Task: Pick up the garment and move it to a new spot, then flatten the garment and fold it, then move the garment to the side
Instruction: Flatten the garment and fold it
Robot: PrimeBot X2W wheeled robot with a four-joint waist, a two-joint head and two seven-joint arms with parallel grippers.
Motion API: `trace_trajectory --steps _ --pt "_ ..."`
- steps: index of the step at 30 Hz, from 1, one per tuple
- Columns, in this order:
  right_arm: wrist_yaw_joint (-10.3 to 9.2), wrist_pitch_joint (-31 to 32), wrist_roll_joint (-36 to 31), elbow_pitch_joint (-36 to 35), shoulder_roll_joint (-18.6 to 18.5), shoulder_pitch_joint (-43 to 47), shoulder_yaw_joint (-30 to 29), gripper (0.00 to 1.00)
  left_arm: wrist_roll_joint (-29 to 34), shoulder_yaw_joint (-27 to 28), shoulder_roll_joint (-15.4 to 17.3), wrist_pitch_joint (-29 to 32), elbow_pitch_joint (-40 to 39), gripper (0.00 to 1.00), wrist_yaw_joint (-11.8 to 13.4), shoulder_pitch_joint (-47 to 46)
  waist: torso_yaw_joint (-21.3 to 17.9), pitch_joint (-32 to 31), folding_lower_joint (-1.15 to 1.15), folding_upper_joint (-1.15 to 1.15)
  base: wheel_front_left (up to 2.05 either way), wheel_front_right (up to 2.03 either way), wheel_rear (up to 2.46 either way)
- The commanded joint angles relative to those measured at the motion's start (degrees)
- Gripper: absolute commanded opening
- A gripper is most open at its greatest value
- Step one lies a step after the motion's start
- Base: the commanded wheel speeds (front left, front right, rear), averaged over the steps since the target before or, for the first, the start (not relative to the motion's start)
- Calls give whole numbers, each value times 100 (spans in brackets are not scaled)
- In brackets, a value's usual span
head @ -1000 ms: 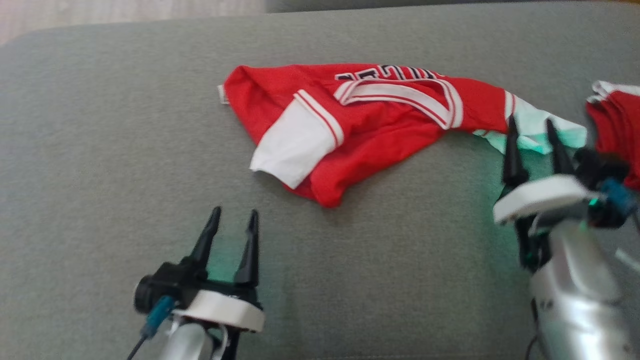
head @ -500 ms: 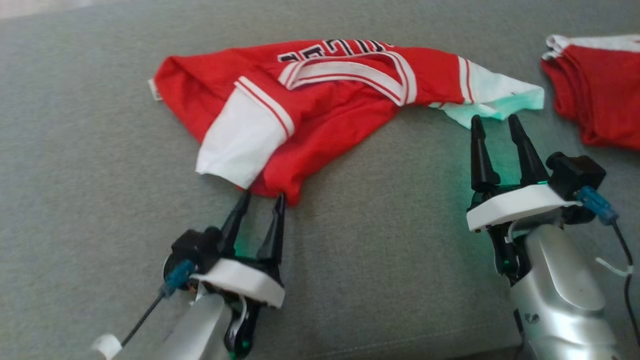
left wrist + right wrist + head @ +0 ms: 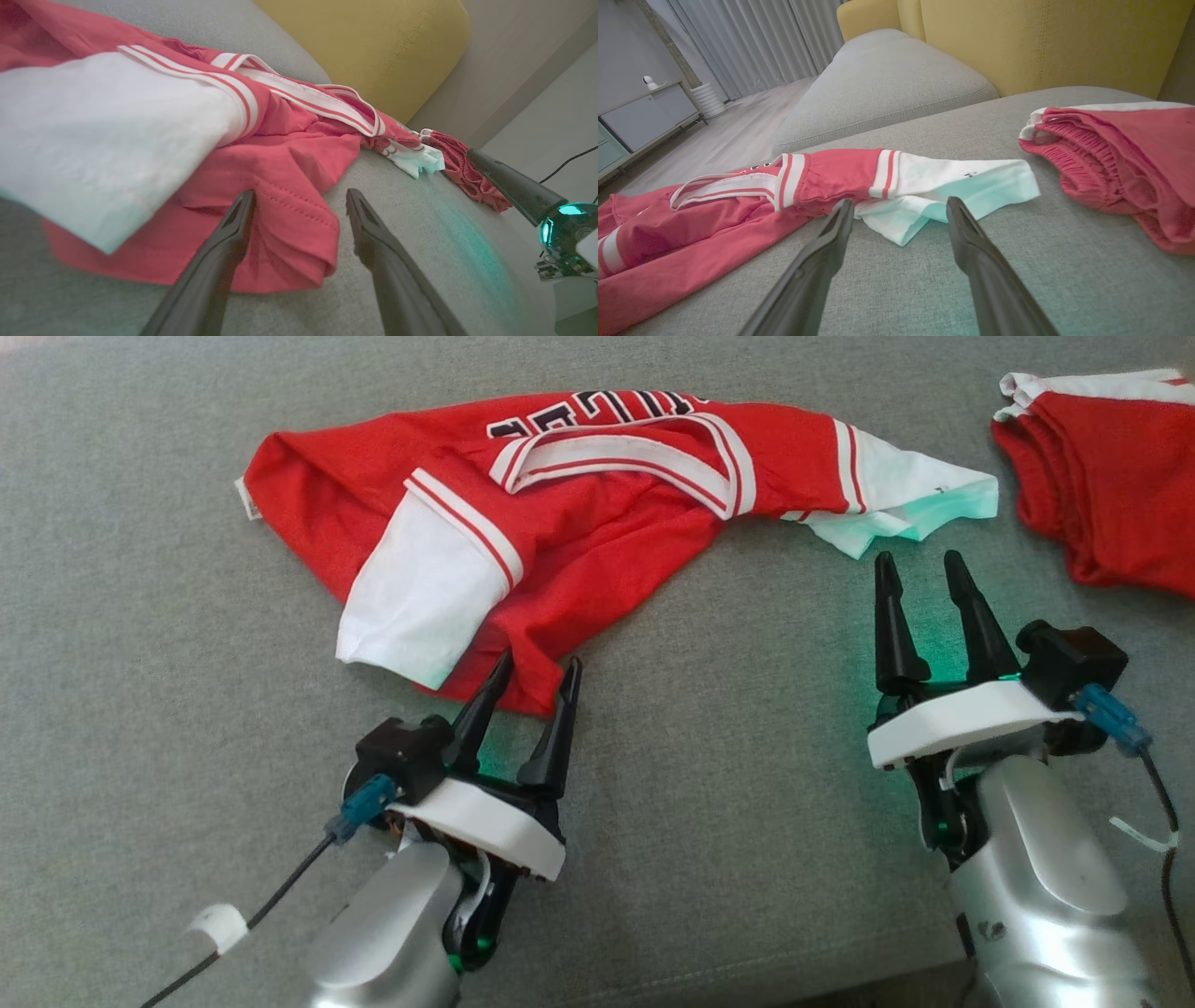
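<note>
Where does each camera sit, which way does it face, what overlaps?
Head view: on the head, facing forward and down at the grey cushion and red jersey; left gripper and right gripper, both open.
Left wrist view: left wrist, along its own fingers at the jersey's hem corner.
Right wrist view: right wrist, along its own fingers at the white sleeve.
Shared: both wrist views catch the second red garment.

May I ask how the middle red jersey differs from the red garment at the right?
The jersey lies spread wide and rumpled; the red garment sits in a compact pile. The jersey has white sleeves and a striped collar; the red garment shows a gathered waistband. The open left gripper straddles the jersey's hem; the red garment lies untouched. Both are red with white trim.
</note>
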Motion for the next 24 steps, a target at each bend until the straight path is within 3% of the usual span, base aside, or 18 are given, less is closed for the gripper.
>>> trace_trajectory --steps 1,10,18,24 --pt "2 -33 41 -140 10 8 150 100 -30 82 61 -22 -14 100 -39 -73 4 0 0 0 0 0 0" --pt "2 -33 90 -105 10 8 152 100 226 58 11 -22 332 100 -39 16 19 2 0 0 0 0 0" --pt "2 -33 109 -51 10 49 114 100 851 541 -94 -22 495 100 -39 395 33 -82 0 0 0 0 0" --pt "2 -33 153 -28 10 55 132 100 1038 558 -145 -22 507 100 -39 430 13 -107 0 0 0 0 0"
